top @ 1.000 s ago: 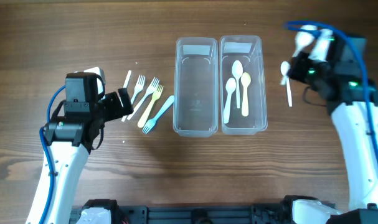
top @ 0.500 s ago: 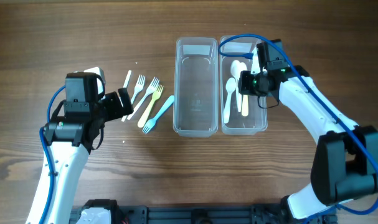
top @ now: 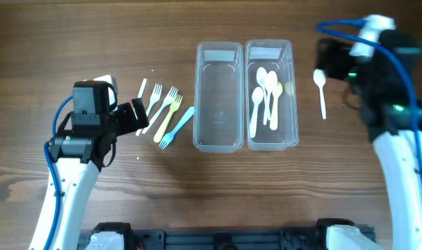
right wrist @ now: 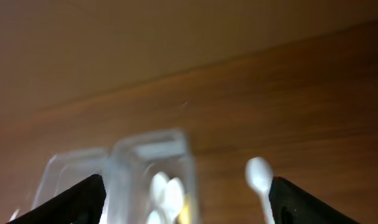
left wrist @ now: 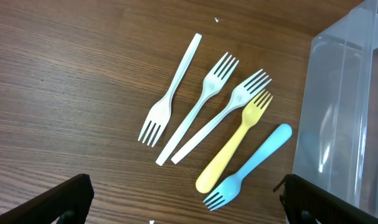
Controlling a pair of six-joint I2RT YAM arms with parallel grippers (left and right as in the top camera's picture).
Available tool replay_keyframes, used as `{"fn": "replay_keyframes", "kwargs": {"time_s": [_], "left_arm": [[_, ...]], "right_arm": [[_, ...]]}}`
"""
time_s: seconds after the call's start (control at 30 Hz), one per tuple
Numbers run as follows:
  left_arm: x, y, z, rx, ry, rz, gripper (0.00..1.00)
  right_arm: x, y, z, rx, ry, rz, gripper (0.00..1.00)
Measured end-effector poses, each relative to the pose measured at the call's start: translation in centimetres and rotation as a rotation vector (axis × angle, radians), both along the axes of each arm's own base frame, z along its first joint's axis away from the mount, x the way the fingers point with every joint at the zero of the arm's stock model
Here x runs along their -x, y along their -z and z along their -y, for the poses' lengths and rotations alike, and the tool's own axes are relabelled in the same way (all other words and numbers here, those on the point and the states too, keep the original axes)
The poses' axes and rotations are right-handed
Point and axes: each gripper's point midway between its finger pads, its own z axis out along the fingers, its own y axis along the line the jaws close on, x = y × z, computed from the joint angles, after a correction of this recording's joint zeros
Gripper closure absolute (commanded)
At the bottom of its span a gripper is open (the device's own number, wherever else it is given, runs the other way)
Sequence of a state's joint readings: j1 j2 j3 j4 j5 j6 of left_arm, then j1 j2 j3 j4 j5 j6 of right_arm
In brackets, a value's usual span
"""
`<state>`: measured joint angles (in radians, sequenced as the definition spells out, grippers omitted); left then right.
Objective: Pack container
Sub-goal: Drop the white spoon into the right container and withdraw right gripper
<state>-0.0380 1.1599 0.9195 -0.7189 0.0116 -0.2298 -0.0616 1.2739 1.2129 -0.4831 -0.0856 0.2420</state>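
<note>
From where I stood, the one loose white spoon (top: 321, 90) lay on the table (top: 336, 173) just beside the outer wall of the right container (top: 292, 97). Its bowl pointed to the far edge and its handle toward the robot, so its long axis ran along the container's long side. The right gripper (right wrist: 186, 208) hung over that corner with its fingers spread and nothing between them. Its blurred wrist view put the spoon's bowl below it, toward its right finger. That arm was plainly the nearer one, and I judged its reach would be short and down, fingers closing across the handle. Several spoons (top: 265, 94) already lay in the right container, while the left container (top: 199, 97) stood empty. The left gripper (left wrist: 185, 205), also spread wide and empty, hovered near the forks (left wrist: 208, 87) fanned out well apart from that spoon.
</note>
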Motion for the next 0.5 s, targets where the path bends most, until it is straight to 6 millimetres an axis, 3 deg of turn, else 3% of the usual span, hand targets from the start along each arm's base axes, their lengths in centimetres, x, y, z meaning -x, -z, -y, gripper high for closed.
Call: {"fn": "replay_keyframes", "kwargs": {"time_s": [0.1,0.23,0.37,0.5], "left_arm": [[0.0,0.0,0.0,0.0,0.0,0.0,0.0],[0.1,0.0,0.6,0.031,0.021,-0.005,0.0],[0.3,0.0,2.3,0.109,0.076,-0.012,0.0],[0.6,-0.1,3.1,0.142,0.112,-0.018,0.01]], "right_arm": [[0.8,0.0,3.5,-0.005,0.1,-0.014,0.0],[2.3,1.9,7.4,-0.037,0.223,-0.095,0.0],[3.4,3.2,9.0,-0.06,0.28,-0.153,0.0],[3.7,3.8,9.0,-0.064,0.282,-0.18,0.0]]}}
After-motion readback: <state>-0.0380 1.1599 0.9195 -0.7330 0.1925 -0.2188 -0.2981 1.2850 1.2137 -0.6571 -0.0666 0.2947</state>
